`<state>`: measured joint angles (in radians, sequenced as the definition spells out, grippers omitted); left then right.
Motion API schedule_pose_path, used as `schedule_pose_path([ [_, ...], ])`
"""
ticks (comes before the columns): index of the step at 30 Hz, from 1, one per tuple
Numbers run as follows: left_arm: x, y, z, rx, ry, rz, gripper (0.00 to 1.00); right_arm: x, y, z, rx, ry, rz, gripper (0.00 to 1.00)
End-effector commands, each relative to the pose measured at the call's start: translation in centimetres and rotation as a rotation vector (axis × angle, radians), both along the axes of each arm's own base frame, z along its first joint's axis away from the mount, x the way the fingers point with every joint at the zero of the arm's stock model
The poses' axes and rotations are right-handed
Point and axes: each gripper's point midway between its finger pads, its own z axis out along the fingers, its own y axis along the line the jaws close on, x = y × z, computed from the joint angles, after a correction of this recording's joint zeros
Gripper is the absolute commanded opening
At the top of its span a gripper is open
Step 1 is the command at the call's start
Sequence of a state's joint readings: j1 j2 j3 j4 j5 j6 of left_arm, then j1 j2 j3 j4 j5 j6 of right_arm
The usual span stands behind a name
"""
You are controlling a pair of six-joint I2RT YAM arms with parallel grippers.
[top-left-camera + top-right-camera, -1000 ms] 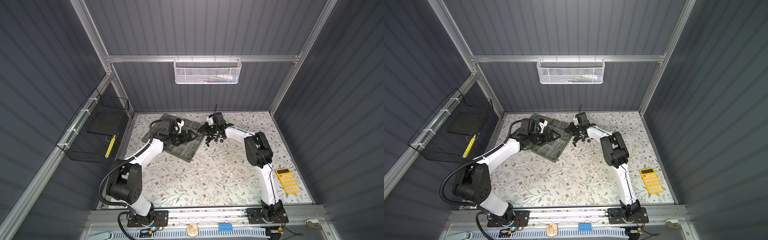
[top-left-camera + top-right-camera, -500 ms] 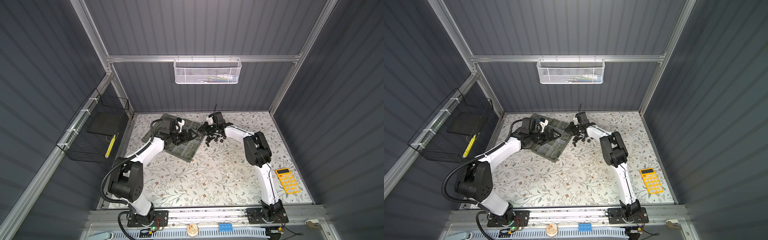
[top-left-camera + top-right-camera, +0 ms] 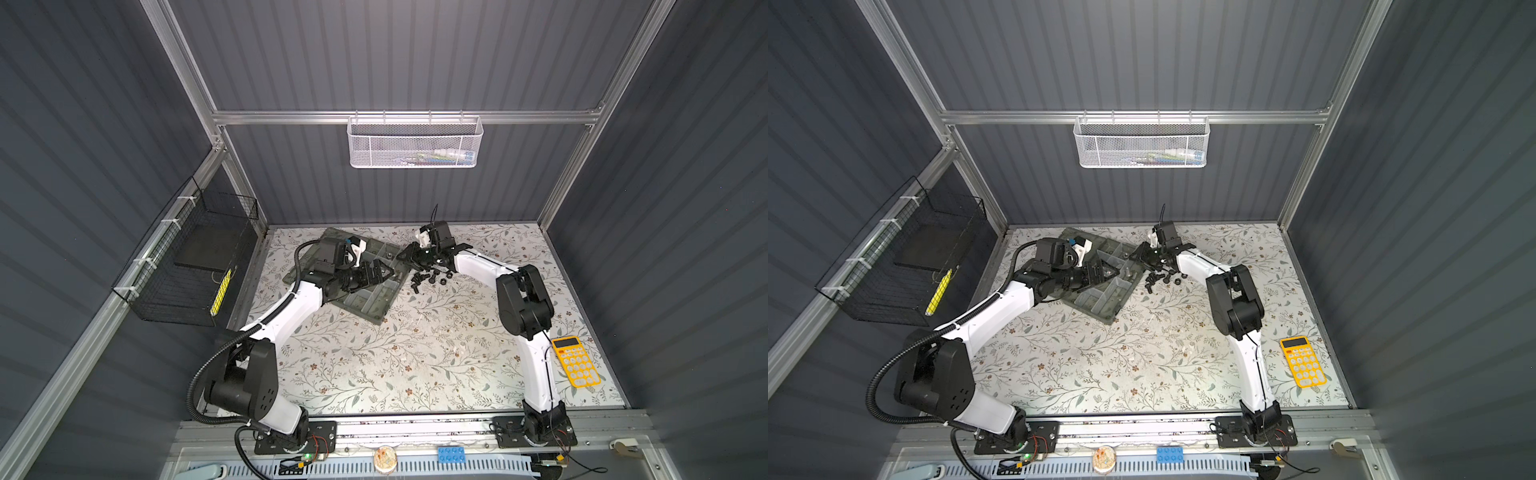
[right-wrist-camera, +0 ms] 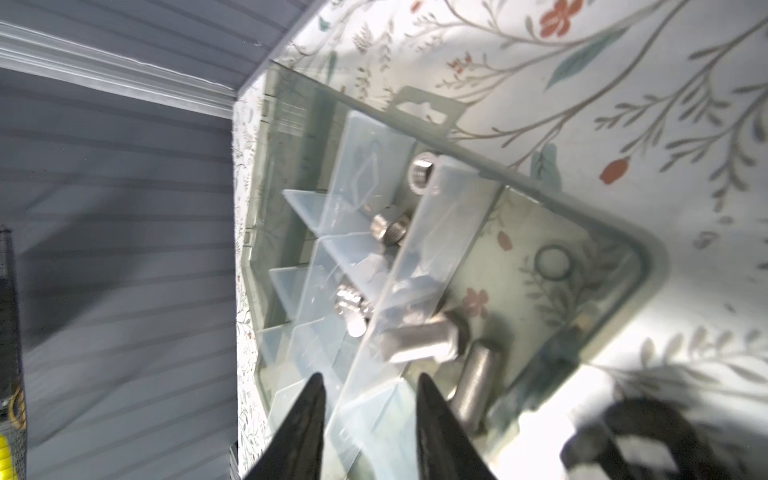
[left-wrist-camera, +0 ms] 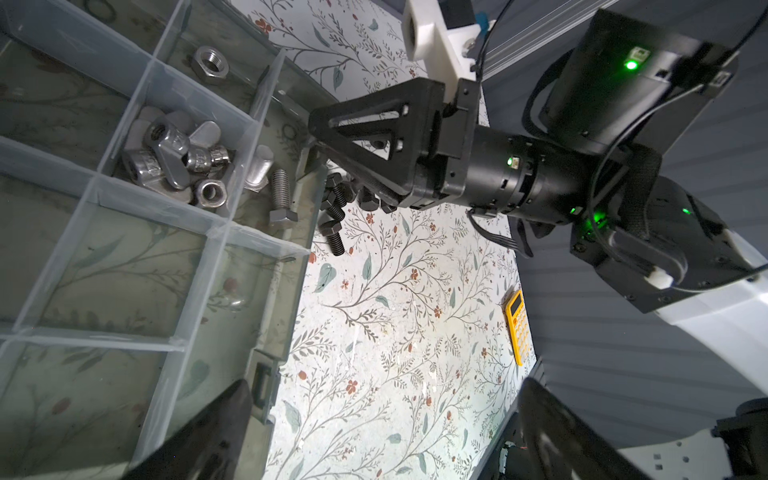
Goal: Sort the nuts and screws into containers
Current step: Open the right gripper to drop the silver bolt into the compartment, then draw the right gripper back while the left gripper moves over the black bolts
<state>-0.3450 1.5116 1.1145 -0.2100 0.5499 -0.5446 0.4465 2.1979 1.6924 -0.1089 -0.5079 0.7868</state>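
Note:
The grey-green box of containers (image 3: pixel 365 307) (image 3: pixel 1100 299) lies open at the back left. My right gripper (image 3: pixel 402 257) (image 4: pixel 370 384) hangs open over its right edge with nothing between the fingers. Two silver screws (image 4: pixel 419 338) lie in the compartment just below it. In the left wrist view, silver winged nuts (image 5: pixel 174 153) fill one compartment and a silver screw (image 5: pixel 282 197) lies in the one beside it. Black screws and nuts (image 3: pixel 428 280) (image 5: pixel 336 203) are heaped on the table right of the box. My left gripper (image 3: pixel 384 273) (image 5: pixel 382 436) is open and empty above the box.
A yellow calculator (image 3: pixel 577 365) lies at the table's right edge. A white mesh basket (image 3: pixel 415 143) hangs on the back wall and a black wire basket (image 3: pixel 187 266) on the left wall. The right arm's elbow (image 3: pixel 523 303) stands mid-right.
The right gripper's jaws have come apart over the box's right edge. Both arms otherwise stay about where they were.

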Motion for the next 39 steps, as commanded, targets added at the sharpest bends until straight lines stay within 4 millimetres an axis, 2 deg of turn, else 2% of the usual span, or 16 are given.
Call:
schedule_pose_path([
  [1,-0.6,0.6,0.7,-0.005,0.001,0.022,1.00,-0.8,-0.8,2.3,-0.012,-0.058,-0.001,0.42],
  [6,-0.8,0.7,1.0,-0.016,-0.009,0.032,1.00,-2.7,-2.3,3.1,-0.036,-0.074,-0.005,0.49],
  [10,-1.1,-0.1,0.8,-0.009,-0.020,0.032,1.00,-4.2,-3.6,3.4,-0.047,-0.083,-0.016,0.58],
  [13,-1.6,-1.6,0.5,0.029,-0.037,0.004,1.00,-5.5,-5.0,3.4,-0.057,-0.081,-0.028,0.74],
  [15,-2.0,-2.8,0.2,0.081,-0.055,-0.023,1.00,-6.4,-6.2,3.3,-0.067,-0.083,-0.039,0.93],
  [16,-2.1,-3.3,0.1,0.104,-0.066,-0.034,1.00,-6.9,-6.7,3.3,-0.071,-0.082,-0.042,0.99],
  [20,-2.2,-5.0,-0.5,0.141,-0.081,-0.060,1.00,-9.4,-9.7,2.8,-0.112,-0.075,-0.077,0.99],
  [23,-1.6,-5.1,-1.5,0.179,-0.078,-0.022,1.00,-11.1,-12.4,2.3,-0.161,-0.066,-0.114,0.99],
  [30,-1.2,-8.0,-4.8,0.255,-0.034,-0.047,1.00,-14.7,-17.9,0.8,-0.209,-0.034,-0.199,0.99],
  [33,-1.1,-9.8,-6.5,0.308,-0.020,-0.081,0.99,-15.2,-19.5,0.7,-0.213,-0.031,-0.242,0.99],
  [37,-0.8,-11.6,-8.7,0.353,0.018,-0.125,0.97,-15.3,-20.4,0.8,-0.197,-0.041,-0.287,0.99],
  [38,-0.2,-12.6,-8.2,0.344,0.003,-0.129,0.97,-15.2,-20.5,0.8,-0.194,-0.044,-0.295,0.99],
  [39,-0.1,-13.0,-8.6,0.351,0.010,-0.137,0.95,-15.2,-20.6,0.8,-0.191,-0.043,-0.302,0.99],
])
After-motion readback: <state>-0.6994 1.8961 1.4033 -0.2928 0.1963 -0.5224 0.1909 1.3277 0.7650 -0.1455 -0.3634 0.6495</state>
